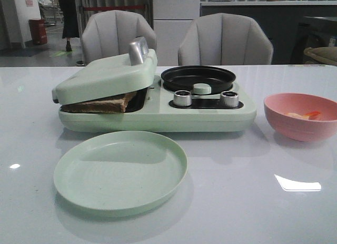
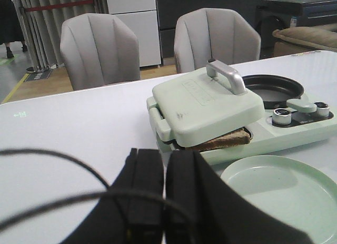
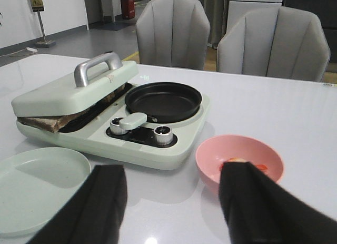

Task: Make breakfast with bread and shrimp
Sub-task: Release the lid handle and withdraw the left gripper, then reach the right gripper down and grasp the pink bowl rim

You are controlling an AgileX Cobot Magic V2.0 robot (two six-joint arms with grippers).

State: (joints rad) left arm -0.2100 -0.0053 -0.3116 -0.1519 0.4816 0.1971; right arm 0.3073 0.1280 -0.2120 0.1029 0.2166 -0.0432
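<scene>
White glossy table (image 1: 237,212) fills the front view. Pale green breakfast maker (image 1: 158,115) at centre; brown-crusted bread (image 1: 102,103) clamped under its lid, left. Round pale green plate (image 1: 120,170) lower left. Pink bowl (image 1: 300,116) at right holds shrimp (image 1: 305,115). Left gripper (image 2: 164,191) fingers pressed together, empty; right gripper (image 3: 171,202) spread wide, empty.

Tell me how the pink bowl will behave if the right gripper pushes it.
The pink bowl probably slides rather than tips: it sits low and wide on a glossy table. It looks light, holding only a few shrimp, so a nudge may send it skidding. The shrimp may shift inside.
</scene>
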